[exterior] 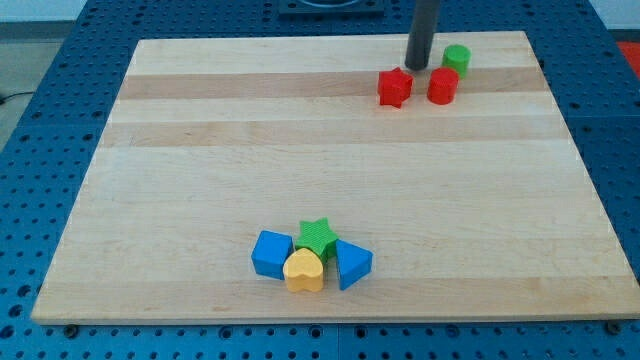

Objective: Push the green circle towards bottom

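Near the view's top right, our tool, the straight dark rod, stands upright with my tip (416,65) resting on the pale wooden table (200,150). It has no jaws to spread or press together and pinches nothing; it only pushes. Just to the tip's right, and apart from it by a small gap, sits the small green plastic circle (456,58), a short upright cylinder with a flat top, close to the table's top edge. Just below the tip are a red star-shaped block (395,87) and a red cylinder block (442,85), the latter nearly touching the green circle from below.

We judge the green circle light, stiff and free to slide, and its round wall may let it roll off a glancing push. Contact belongs on its top side, centred; the red cylinder lies in the way downward.

Far off, near the bottom, cluster a blue block (271,254), a yellow heart (304,271), a green star (317,235) and a blue wedge (351,264).
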`<state>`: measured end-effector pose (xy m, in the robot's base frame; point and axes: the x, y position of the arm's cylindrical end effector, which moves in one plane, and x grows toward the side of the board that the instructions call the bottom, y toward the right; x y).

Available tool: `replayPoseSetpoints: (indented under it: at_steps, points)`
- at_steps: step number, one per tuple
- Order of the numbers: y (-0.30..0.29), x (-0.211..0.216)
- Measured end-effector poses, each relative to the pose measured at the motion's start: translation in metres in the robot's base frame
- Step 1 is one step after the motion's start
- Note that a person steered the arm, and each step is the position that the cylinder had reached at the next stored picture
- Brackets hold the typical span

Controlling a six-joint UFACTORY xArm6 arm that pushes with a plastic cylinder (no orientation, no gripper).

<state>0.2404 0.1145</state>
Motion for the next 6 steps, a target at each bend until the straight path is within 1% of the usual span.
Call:
replayPoseSetpoints:
  at_steps: [1,2,3,4,5,6]
  points:
    - [0.058,-0.011]
    - [0.071,0.020]
    - [0.033,0.061]
    - [0.041,0.097]
    - [0.058,0.119]
    - [0.077,0.121]
